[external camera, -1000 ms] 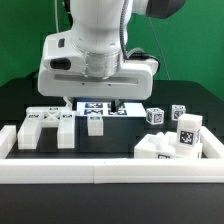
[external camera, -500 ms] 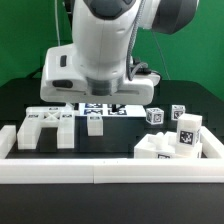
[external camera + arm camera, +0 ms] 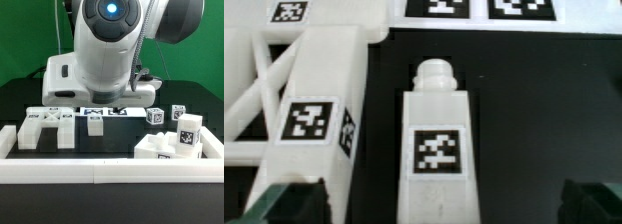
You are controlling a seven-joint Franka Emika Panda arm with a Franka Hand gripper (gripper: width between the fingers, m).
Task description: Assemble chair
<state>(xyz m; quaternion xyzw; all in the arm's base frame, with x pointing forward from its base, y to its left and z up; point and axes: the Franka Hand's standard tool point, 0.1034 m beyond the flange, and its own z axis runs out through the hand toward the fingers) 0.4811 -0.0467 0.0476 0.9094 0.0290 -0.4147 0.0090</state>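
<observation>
Pieces of the chair [image 3: 160,148] lay loose on the black table [image 3: 12,105]. I saw one leg already upright in the seat, so I think part of the building was done. The gripper [image 3: 441,203] hung over a short bar [image 3: 438,140] with a round peg on its end. Its jaws were spread wide, one on each side of the bar, not touching it. The slotted panel [image 3: 295,90] lay just beside the bar, so one finger had little room there. The marker board [image 3: 473,8] lay beyond the peg. Small cubes [image 3: 155,116] sat well apart, toward the exterior view's right. A long white rail [image 3: 110,170] ran along the front.
</observation>
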